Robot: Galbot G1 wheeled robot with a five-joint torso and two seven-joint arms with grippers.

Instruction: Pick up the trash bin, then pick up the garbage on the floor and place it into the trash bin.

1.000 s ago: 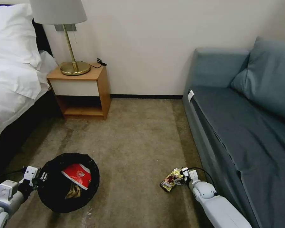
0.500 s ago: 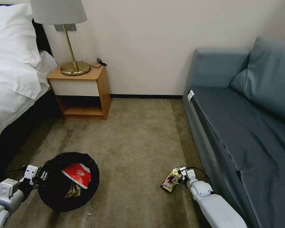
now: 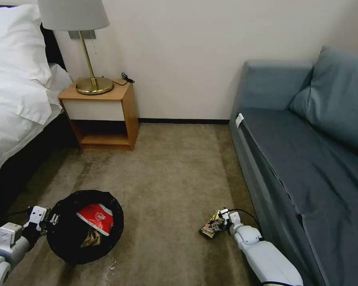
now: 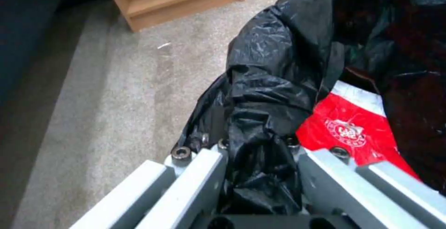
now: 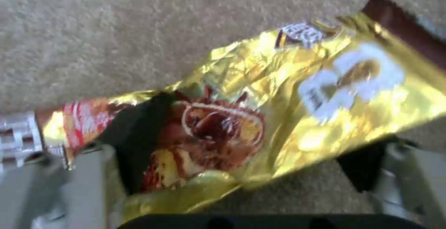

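Note:
The trash bin (image 3: 67, 254), lined with a black bag (image 4: 269, 93), hangs low at the head view's near left. My left gripper (image 3: 47, 222) is shut on its bag-covered rim, with the plastic bunched between the fingers (image 4: 200, 162). Inside lie a red snack packet (image 3: 96, 218) (image 4: 353, 131) and a gold-brown wrapper (image 3: 90, 238). A gold wrapper (image 3: 211, 227) (image 5: 260, 107), a piece of the garbage, lies on the carpet beside the sofa. My right gripper (image 3: 223, 217) (image 5: 246, 152) is open and down at it, one finger on each side of the foil.
A grey-blue sofa (image 3: 306, 159) runs along the right, close to my right arm. A wooden nightstand (image 3: 103, 115) with a brass lamp (image 3: 92, 75) stands at the back left beside the bed (image 3: 16, 99). Small white crumbs (image 3: 112, 267) lie near the bin.
My right gripper has slid a little forward and left onto the gold wrapper, which shifted slightly with it. The bin in my left gripper drifted a touch left and away.

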